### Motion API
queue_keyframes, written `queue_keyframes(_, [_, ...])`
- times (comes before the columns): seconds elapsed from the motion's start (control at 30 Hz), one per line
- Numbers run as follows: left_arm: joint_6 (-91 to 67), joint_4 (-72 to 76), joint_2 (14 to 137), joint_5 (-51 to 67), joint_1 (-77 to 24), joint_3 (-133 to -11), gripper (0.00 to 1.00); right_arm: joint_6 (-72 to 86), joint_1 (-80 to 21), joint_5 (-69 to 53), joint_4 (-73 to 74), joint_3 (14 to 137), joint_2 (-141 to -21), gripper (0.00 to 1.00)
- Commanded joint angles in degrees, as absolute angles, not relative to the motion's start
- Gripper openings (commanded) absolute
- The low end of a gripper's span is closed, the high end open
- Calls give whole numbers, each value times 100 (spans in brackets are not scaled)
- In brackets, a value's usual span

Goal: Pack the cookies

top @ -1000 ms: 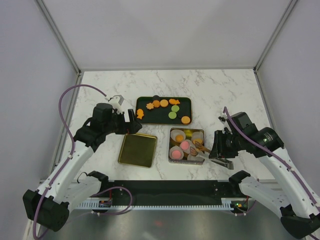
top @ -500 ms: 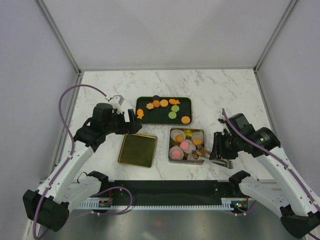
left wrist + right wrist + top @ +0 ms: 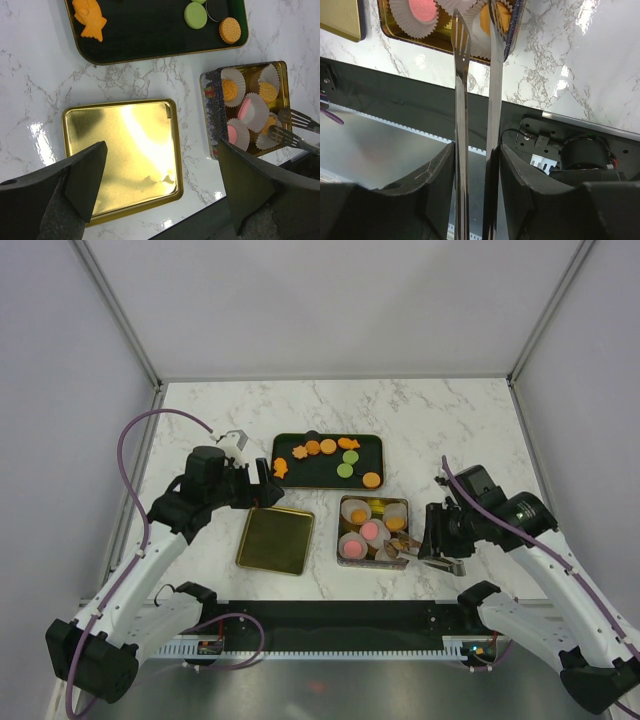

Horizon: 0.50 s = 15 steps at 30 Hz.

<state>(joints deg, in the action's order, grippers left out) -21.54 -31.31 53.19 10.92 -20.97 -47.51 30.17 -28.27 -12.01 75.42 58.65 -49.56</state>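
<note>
Several cookies [image 3: 328, 446], orange, green and fish-shaped, lie on a black tray [image 3: 300, 476]. An open tin [image 3: 342, 518] holds white paper cups with pink and orange cookies [image 3: 369, 530]. My right gripper [image 3: 437, 540] is shut on metal tongs [image 3: 461, 100]. The tong tips sit beside an orange cookie [image 3: 485, 17] in a cup at the tin's near right corner; I cannot tell whether they pinch it. My left gripper [image 3: 265, 488] is open and empty, hovering over the gold lid [image 3: 120, 155]. The left wrist view also shows the tin [image 3: 210, 100] and a fish cookie [image 3: 90, 20].
The gold lid [image 3: 276, 539] lies flat left of the tin. The black tray sits just behind both. The table's near edge and the black base rail [image 3: 420, 85] are right below the tongs. White walls enclose the marble table [image 3: 450, 430].
My right gripper has shifted slightly toward the near edge, bringing the tong tips to the tin's near right corner. The left arm has not moved.
</note>
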Motion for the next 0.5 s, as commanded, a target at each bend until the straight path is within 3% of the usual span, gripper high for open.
queue_keyframes(0.0, [-2083, -2997, 5247, 1160, -2057, -4772, 100, 3015, -2813, -1125, 7453, 6090, -5001, 47])
queue_keyframes(0.23, [-2074, -2988, 5230, 1160, -2057, -4772, 100, 2857, -2821, -1274, 7216, 7048, -5562, 47])
queue_keyframes(0.47, [-2083, -2971, 5238, 1204, -2057, -4781, 100, 2418, -2664, -977, 6206, 7908, -6888, 47])
